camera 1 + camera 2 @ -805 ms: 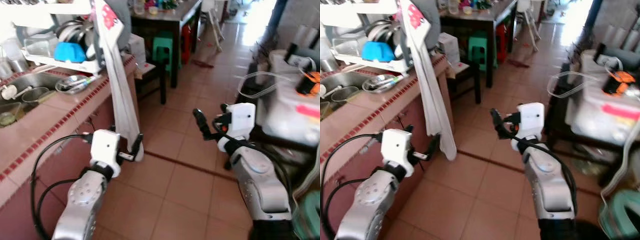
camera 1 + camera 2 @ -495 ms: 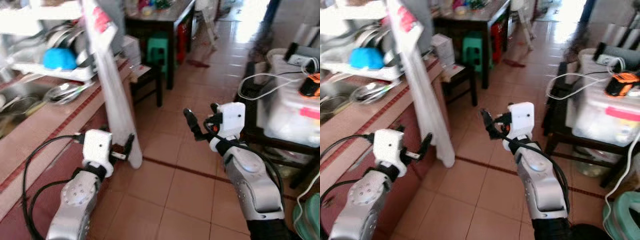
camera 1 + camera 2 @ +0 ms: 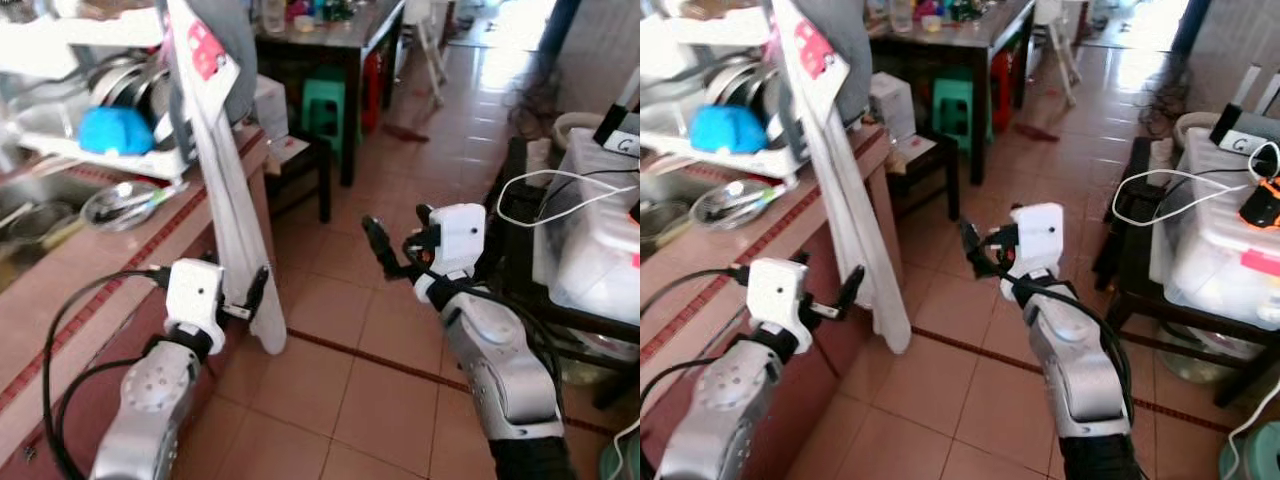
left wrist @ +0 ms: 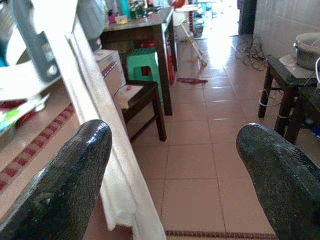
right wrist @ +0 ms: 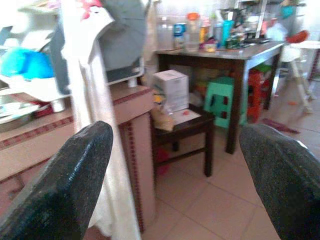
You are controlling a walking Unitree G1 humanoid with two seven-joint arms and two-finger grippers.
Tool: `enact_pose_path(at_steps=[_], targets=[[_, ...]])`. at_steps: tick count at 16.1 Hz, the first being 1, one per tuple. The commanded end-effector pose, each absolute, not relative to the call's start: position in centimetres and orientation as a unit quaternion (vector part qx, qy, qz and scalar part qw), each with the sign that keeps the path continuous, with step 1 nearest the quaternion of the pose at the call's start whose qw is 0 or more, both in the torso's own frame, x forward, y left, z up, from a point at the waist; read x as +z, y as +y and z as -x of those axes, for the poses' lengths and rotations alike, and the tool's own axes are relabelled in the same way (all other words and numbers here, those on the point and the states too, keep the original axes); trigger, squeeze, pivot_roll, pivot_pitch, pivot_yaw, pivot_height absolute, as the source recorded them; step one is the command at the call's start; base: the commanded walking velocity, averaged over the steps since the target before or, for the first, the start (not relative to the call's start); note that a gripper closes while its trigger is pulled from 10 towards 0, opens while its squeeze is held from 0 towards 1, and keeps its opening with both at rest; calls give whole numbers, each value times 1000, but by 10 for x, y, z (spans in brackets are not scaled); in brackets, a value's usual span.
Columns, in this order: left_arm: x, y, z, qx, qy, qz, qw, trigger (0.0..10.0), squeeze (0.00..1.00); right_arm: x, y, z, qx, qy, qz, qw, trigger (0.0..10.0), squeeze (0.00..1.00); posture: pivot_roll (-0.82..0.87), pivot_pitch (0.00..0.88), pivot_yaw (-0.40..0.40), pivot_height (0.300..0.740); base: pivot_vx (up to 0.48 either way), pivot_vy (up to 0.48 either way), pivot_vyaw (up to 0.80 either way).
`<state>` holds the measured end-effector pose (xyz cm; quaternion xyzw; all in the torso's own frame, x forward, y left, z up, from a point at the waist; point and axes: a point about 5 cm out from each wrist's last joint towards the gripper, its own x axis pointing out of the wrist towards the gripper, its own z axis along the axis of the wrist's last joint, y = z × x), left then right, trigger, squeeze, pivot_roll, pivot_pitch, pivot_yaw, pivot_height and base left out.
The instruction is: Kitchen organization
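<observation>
Beside the tiled counter point(image 3: 100, 290) hangs a white towel point(image 3: 235, 220), just ahead of our left gripper point(image 3: 258, 290); both it and our right gripper point(image 3: 385, 248) are spread wide, empty.

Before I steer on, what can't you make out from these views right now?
- Sink basin: cut off by the left edge of both eye views, so its contents are unclear.
- Dishes in the dish rack: blurred, partly behind the hanging white towel.
- Items on the dark table: too small to name.
- Cardboard box label: unreadable.
- Left gripper and right gripper: both open, empty.
</observation>
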<state>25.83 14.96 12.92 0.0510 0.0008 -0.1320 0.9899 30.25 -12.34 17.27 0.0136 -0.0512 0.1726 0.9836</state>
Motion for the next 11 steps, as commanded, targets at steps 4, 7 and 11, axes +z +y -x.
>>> enact_pose_path(at_steps=[4,7,11], targets=[[130,145,-258,-140,-1,-49,989,10000,0,175,-129,-303,164,-54,-11,985,10000,0,39,50,43,740,480,0,-300],[128,145,-258,-131,9,-47,990,10000,0,175,-129,-303,164,-54,-10,985,10000,0,39,51,42,740,320,0,-404],[125,147,-259,-117,14,-59,991,10000,0,174,-128,-304,166,-53,-9,985,10000,0,41,51,41,740,0,0,0]])
